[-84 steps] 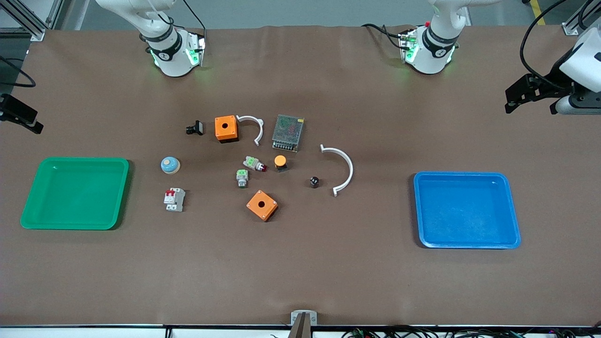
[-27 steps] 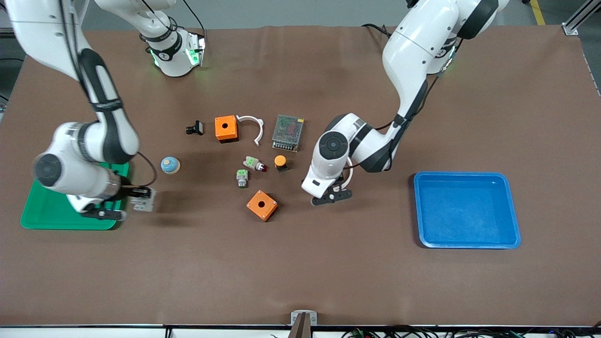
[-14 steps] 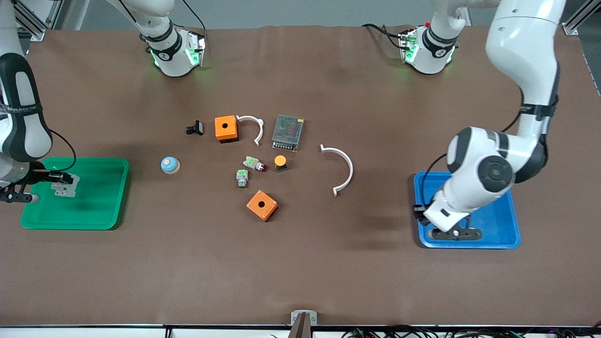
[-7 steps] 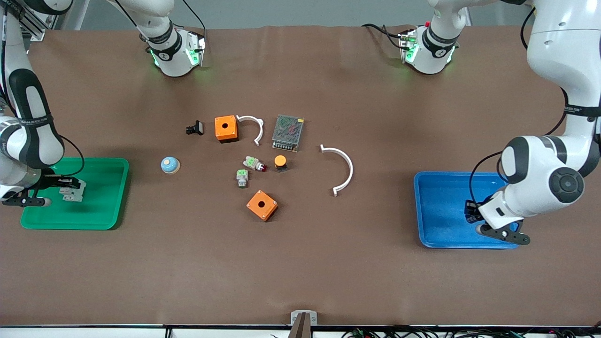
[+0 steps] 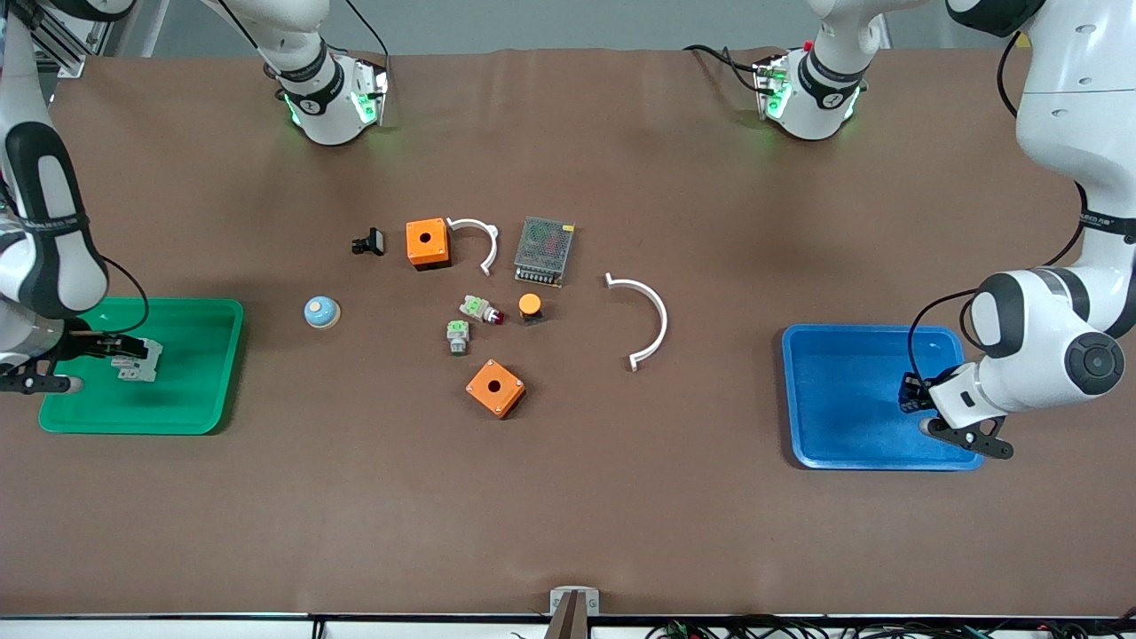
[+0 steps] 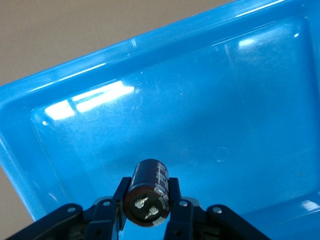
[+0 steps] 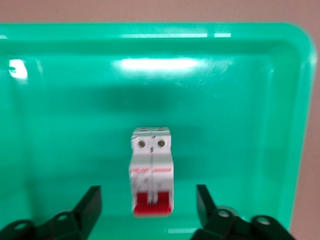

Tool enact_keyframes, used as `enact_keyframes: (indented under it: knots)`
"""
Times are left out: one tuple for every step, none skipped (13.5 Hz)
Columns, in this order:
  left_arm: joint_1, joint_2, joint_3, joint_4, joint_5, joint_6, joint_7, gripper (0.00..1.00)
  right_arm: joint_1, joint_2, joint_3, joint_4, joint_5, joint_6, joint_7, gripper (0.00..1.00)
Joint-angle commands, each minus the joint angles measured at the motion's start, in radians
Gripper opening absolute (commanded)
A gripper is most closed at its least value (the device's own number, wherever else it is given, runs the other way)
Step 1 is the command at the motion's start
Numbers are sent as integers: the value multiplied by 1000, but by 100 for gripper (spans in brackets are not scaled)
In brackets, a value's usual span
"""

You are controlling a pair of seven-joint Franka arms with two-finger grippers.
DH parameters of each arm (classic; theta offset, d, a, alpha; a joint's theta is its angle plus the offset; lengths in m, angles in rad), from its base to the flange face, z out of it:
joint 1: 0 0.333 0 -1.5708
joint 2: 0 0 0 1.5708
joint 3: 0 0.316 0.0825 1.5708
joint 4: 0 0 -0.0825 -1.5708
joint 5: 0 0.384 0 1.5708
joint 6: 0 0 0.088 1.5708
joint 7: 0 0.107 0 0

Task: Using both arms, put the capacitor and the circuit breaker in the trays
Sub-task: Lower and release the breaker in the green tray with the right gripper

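Observation:
The circuit breaker [image 5: 138,358], a white-grey block with red levers, is in the green tray [image 5: 186,399] at the right arm's end of the table. My right gripper [image 5: 80,362] is open over that tray. In the right wrist view the breaker [image 7: 151,172] sits between the spread fingers [image 7: 92,200], apart from both. My left gripper [image 5: 936,415] is over the blue tray [image 5: 843,390], at its edge toward the left arm's end. In the left wrist view it [image 6: 148,189] is shut on the capacitor [image 6: 150,179], a black cylinder held above the tray floor [image 6: 225,100].
Mid-table lie two orange boxes [image 5: 428,243] [image 5: 495,388], two white curved clips [image 5: 646,319] [image 5: 479,238], a mesh power supply [image 5: 543,250], an orange-capped button [image 5: 530,307], two grey-green push-buttons [image 5: 458,336], a blue round part [image 5: 321,312] and a black clip [image 5: 367,241].
My left gripper has carried the capacitor from mid-table to over the blue tray. My right gripper has carried the circuit breaker into the green tray, where it now sits between open fingers.

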Motion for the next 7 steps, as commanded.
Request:
enact_keyframes:
  knots:
    - [3, 4, -5, -12, 15, 24, 8, 12, 40, -181, 13, -27, -14, -138, 24, 99]
    - [11, 10, -5, -12, 21, 32, 8, 13, 54, -224, 13, -29, -14, -196, 56, 99]
    - [13, 16, -5, -15, 36, 41, 8, 17, 80, -267, 14, -33, -14, -244, 84, 99]
    - [13, 18, -5, -18, 56, 50, 8, 20, 107, -309, 14, -40, -14, -284, 116, 99]
    - [14, 18, -5, -18, 61, 50, -3, 24, 137, -345, 14, -43, -14, -322, 166, 99]
    - [14, 18, -5, -18, 61, 50, -5, 30, 167, -375, 13, -43, -14, -359, 203, 99]
    - [14, 19, -5, -17, 61, 50, -3, 39, 196, -401, 14, -43, -13, -385, 228, 99]
